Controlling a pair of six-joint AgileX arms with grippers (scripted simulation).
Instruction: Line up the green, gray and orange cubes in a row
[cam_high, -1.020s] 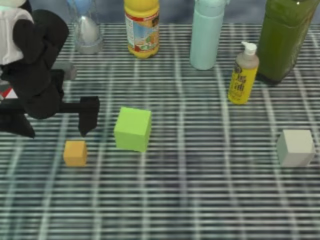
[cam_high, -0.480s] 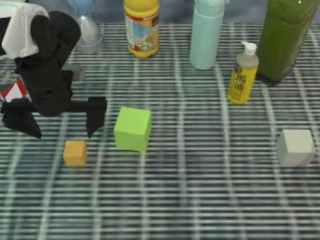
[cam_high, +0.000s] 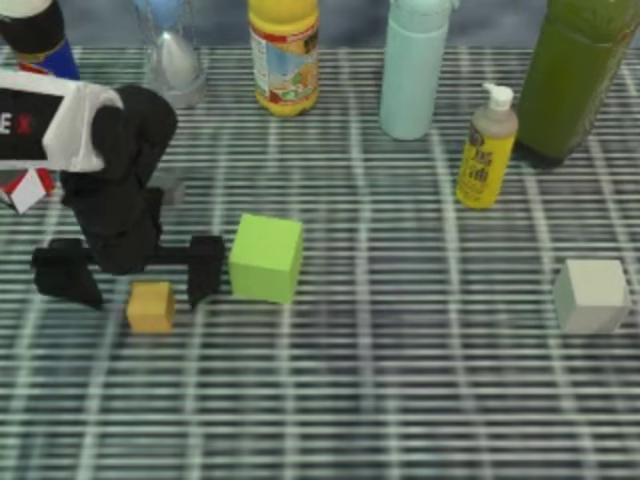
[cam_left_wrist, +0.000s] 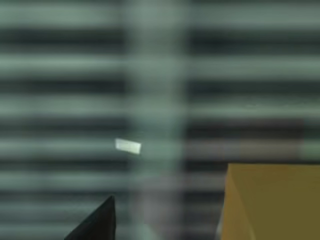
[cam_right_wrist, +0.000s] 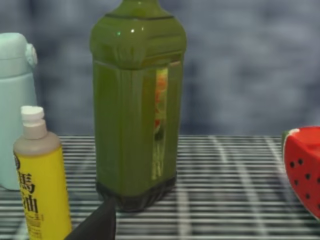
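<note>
The small orange cube (cam_high: 150, 306) sits near the table's left front. My left gripper (cam_high: 137, 272) hangs open just behind and over it, one finger on each side of the cube's back edge, touching nothing. The left wrist view shows the orange cube (cam_left_wrist: 272, 200) close up beside one dark fingertip (cam_left_wrist: 97, 226). The large green cube (cam_high: 265, 257) stands right of that gripper, close to its right finger. The gray cube (cam_high: 592, 295) rests alone at the far right. My right arm is out of the top view; its wrist view shows one fingertip (cam_right_wrist: 95, 222) set wide, holding nothing.
Along the back stand a clear glass (cam_high: 175, 60), an orange juice bottle (cam_high: 284, 55), a pale teal flask (cam_high: 413, 65), a yellow pump bottle (cam_high: 487, 147) and a tall dark-green bottle (cam_high: 575, 75). A red-and-white box (cam_high: 28, 187) lies far left. A watermelon slice (cam_right_wrist: 302, 167) shows in the right wrist view.
My left gripper has moved right and toward the table's front, so its open fingers now flank the orange cube's back edge. The cubes have not moved.
</note>
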